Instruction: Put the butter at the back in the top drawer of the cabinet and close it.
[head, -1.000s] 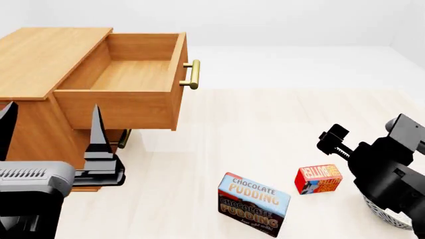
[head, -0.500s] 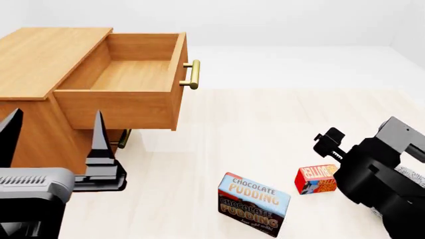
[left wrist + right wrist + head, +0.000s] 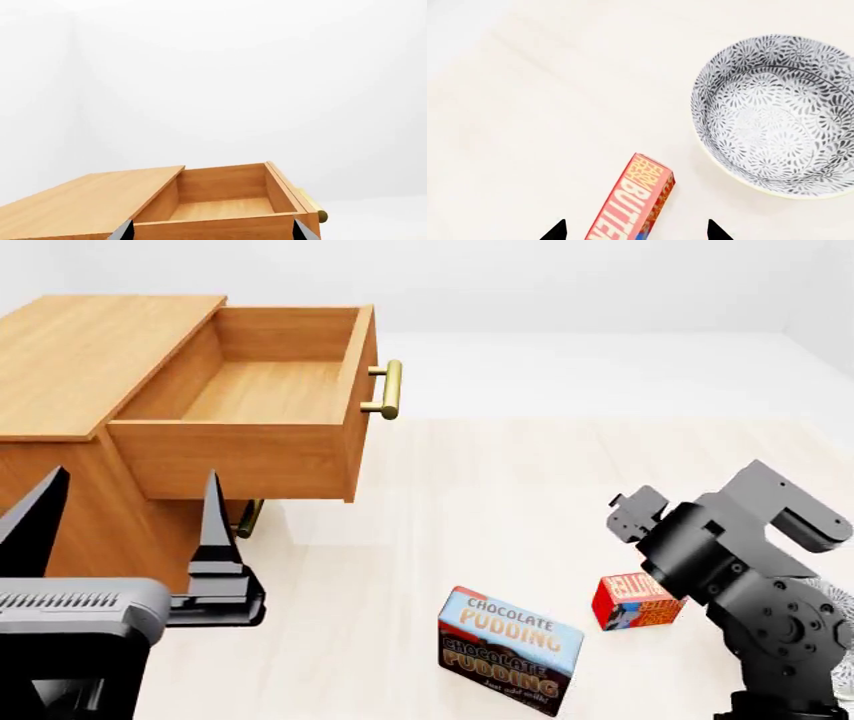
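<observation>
At the far left of the head view stands the cabinet [image 3: 94,350], light-brown wood. Its top drawer [image 3: 254,390] is pulled all the way out and has nothing inside. A brass handle [image 3: 384,390] sticks out on the drawer's front. Just below the drawer hangs the left gripper [image 3: 127,525]. Its jaws are wide apart, two dark points aiming up, and they hold nothing.

Next, on the pale worktop [image 3: 507,490], comes the blue-and-brown pudding box [image 3: 510,648]. Just to its right sits the butter [image 3: 638,600], a small red-and-orange box, well apart from the drawer. The right gripper [image 3: 635,231] hangs over the butter. In the right wrist view its two dark tips are spread, one on each side of the box, not touching it. A patterned bowl [image 3: 777,115] sits near the butter, at the far right.
</observation>
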Motion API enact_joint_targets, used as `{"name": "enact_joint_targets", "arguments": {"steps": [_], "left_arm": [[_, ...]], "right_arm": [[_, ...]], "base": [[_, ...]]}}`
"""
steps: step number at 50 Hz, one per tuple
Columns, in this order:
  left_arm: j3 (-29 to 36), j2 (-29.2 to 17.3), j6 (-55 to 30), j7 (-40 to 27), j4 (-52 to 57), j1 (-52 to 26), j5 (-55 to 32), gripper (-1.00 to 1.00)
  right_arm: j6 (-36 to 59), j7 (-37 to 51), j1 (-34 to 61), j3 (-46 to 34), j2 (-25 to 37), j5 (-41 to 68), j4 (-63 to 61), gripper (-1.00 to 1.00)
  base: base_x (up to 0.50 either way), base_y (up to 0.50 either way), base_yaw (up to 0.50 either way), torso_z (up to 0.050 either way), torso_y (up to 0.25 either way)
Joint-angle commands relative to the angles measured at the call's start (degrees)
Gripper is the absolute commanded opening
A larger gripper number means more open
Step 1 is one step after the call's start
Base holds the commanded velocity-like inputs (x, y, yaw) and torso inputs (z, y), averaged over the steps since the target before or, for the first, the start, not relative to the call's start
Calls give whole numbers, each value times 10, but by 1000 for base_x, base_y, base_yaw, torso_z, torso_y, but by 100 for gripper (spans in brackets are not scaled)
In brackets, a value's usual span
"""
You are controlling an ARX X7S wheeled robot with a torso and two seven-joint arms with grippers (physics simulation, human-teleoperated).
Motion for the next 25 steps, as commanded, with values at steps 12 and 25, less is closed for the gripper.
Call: {"name": "enact_joint_targets", "arguments": {"steps": [12,25], "left_arm": [[-3,14,14,8,-27,22,2,100],[-4,11,34,15,-44,39,9,100]], "right_arm": [[-46,-45,86,9,-40,-39,181,100],[-65,-57,127,8,-51,-52,254,100]], "base": [[0,0,0,0,0],[0,0,0,0,0]]}}
